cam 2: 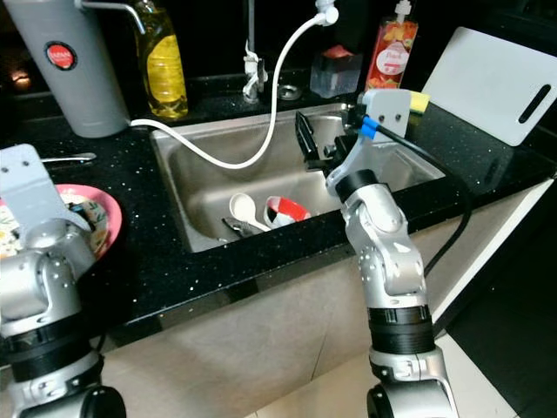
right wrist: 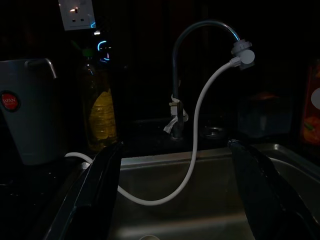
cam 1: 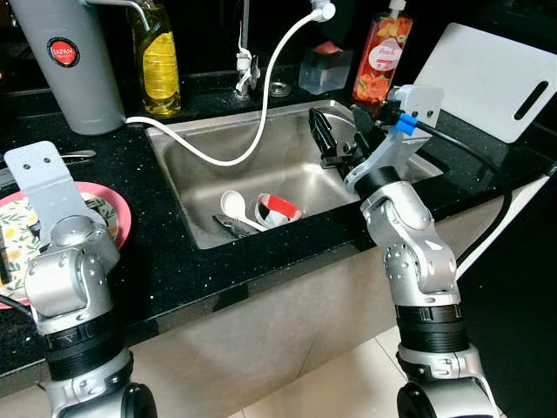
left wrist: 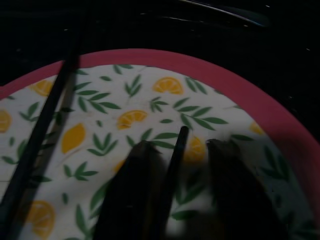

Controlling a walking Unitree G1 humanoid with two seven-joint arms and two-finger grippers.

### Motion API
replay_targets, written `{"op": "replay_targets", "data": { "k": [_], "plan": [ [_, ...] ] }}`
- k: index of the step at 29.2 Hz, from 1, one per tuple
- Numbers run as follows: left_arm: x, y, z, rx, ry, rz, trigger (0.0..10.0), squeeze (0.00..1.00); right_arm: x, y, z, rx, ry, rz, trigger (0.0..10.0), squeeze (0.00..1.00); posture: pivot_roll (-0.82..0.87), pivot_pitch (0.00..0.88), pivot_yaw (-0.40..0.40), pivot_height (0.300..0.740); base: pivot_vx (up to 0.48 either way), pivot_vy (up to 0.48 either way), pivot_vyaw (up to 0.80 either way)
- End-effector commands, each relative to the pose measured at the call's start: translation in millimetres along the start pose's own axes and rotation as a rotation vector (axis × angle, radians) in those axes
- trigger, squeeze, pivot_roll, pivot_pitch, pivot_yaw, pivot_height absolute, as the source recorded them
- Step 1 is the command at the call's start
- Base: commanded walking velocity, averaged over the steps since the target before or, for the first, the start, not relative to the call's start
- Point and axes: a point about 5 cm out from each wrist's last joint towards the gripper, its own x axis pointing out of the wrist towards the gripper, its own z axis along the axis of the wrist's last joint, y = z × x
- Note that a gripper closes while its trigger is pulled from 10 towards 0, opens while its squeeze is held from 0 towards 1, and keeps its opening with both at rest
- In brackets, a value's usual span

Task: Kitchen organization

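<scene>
My left gripper [left wrist: 181,145] hovers low over a pink-rimmed plate [left wrist: 240,90] with a lemon-and-leaf pattern, which sits on the black counter at the left [cam 1: 117,218]. Its fingers stand slightly apart, and a black chopstick [left wrist: 175,160] lies between them against one finger. More black chopsticks [left wrist: 42,130] rest across the plate. My right gripper [cam 1: 329,139] is held open above the right side of the steel sink [cam 1: 296,174], with nothing between its fingers. In the sink lie a white spoon [cam 1: 233,207], a red-and-white cup [cam 1: 278,209] on its side and some metal cutlery [cam 1: 231,226].
A tap's white hose [cam 1: 261,104] runs across over the sink. Behind stand a grey jug [cam 1: 70,61], an oil bottle [cam 1: 159,61], a clear container [cam 1: 325,68] and a soap bottle [cam 1: 381,57]. A white cutting board [cam 1: 492,78] leans at the right.
</scene>
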Motion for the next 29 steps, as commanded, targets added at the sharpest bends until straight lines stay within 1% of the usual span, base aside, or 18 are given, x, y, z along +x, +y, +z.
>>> {"op": "replay_targets", "data": {
  "k": [1, 8, 11, 13, 14, 15, 16, 18, 19, 21, 22, 23, 24, 25, 26, 28, 29],
  "plan": [
    [4.0, -1.0, -21.1, 0.023, 0.101, -0.003, 0.0, 0.00, -2.0, -0.8, -1.4, 0.001, 0.010, 0.001, 10.0, 0.00, -0.08, 0.118, -0.028, 0.740, 0.000, 0.000, 0.00],
    [4.4, -1.5, -22.1, 0.040, 0.101, -0.002, 0.0, 0.00, -1.8, -0.6, -1.0, 0.002, 0.009, 0.002, 10.0, 0.00, -0.08, 0.118, -0.029, 0.740, 0.000, 0.000, 0.00],
    [4.8, -1.3, -19.6, 0.068, 0.069, 0.004, 0.0, 0.00, -1.8, -1.2, -0.8, 0.001, 0.010, 0.001, 10.0, 0.00, -0.08, 0.121, -0.029, 0.740, 0.000, 0.000, 0.00],
    [5.0, -1.9, -18.1, 0.070, 0.055, -0.003, 0.0, 0.00, -1.8, -1.2, -0.9, 0.001, 0.010, 0.000, 10.0, 0.00, -0.08, 0.122, -0.031, 0.740, 0.000, 0.000, 0.00],
    [4.8, -3.8, -14.2, 0.054, 0.034, -0.019, 0.0, 0.00, -1.8, -1.3, -1.1, 0.001, 0.011, 0.000, 10.0, 0.00, -0.08, 0.124, -0.031, 0.740, 0.000, 0.000, 0.00],
    [4.7, -5.0, -10.0, 0.046, 0.010, -0.028, 5.7, 0.00, -1.8, -1.4, -1.2, 0.001, 0.011, 0.000, 10.0, 0.00, -0.08, 0.124, -0.033, 0.740, 0.000, 0.000, 0.00],
    [4.4, -7.0, -5.2, 0.038, -0.017, -0.048, 10.0, 0.00, -1.8, -1.6, -1.3, 0.000, 0.012, -0.001, 10.0, 0.00, -0.08, 0.124, -0.033, 0.740, 0.000, 0.000, 0.00],
    [4.4, -7.0, -5.2, 0.038, -0.017, -0.048, 10.0, 0.00, -1.8, -1.6, -1.3, 0.000, 0.012, -0.001, 10.0, 0.00, -0.08, 0.124, -0.033, 0.740, 0.000, 0.000, 0.00],
    [1.6, -10.5, 8.5, 0.018, -0.095, -0.080, 10.0, 0.00, -1.9, -1.9, -1.4, 0.000, 0.012, -0.002, 10.0, 0.00, -0.08, 0.126, -0.033, 0.740, 0.000, 0.000, 0.00],
    [1.6, -10.5, 8.5, 0.018, -0.095, -0.080, 10.0, 0.00, -1.9, -1.9, -1.4, 0.000, 0.012, -0.002, 10.0, 0.00, -0.08, 0.126, -0.033, 0.740, 0.000, 0.000, 0.00],
    [0.3, -12.1, 14.9, 0.016, -0.132, -0.095, 10.0, 0.00, -1.9, -2.1, -1.4, 0.000, 0.012, -0.002, 10.0, 0.00, -0.08, 0.125, -0.035, 0.740, 0.000, 0.000, 0.00],
    [0.3, -12.1, 14.9, 0.016, -0.132, -0.095, 10.0, 0.00, -1.9, -2.1, -1.4, 0.000, 0.012, -0.002, 10.0, 0.00, -0.08, 0.125, -0.035, 0.740, 0.000, 0.000, 0.00],
    [-1.2, -15.4, 24.9, 0.010, -0.193, -0.128, 10.0, 0.00, -1.8, -2.2, -1.4, 0.000, 0.012, -0.002, 10.0, 0.00, -0.08, 0.125, -0.037, 0.740, 0.000, 0.000, 0.00],
    [-1.2, -15.4, 24.9, 0.010, -0.193, -0.128, 10.0, 0.00, -1.8, -2.2, -1.4, 0.000, 0.012, -0.002, 10.0, 0.00, -0.08, 0.125, -0.037, 0.740, 0.000, 0.000, 0.00],
    [-3.3, -20.5, 35.1, -0.004, -0.248, -0.188, 10.0, 0.00, -1.7, -1.8, -1.4, 0.001, 0.011, -0.002, 10.0, 0.00, -0.08, 0.125, -0.037, 0.740, 0.000, 0.000, 0.00],
    [-3.3, -20.5, 35.1, -0.004, -0.248, -0.188, 10.0, 0.00, -1.7, -1.8, -1.4, 0.001, 0.011, -0.002, 10.0, 0.00, -0.08, 0.125, -0.037, 0.740, 0.000, 0.000, 0.00],
    [-4.7, -25.0, 44.9, -0.014, -0.291, -0.236, 10.0, 0.00, -1.6, -1.7, -1.4, 0.002, 0.011, -0.002, 10.0, 0.00, -0.08, 0.125, -0.039, 0.740, 0.000, 0.000, 0.00]
  ]
}}
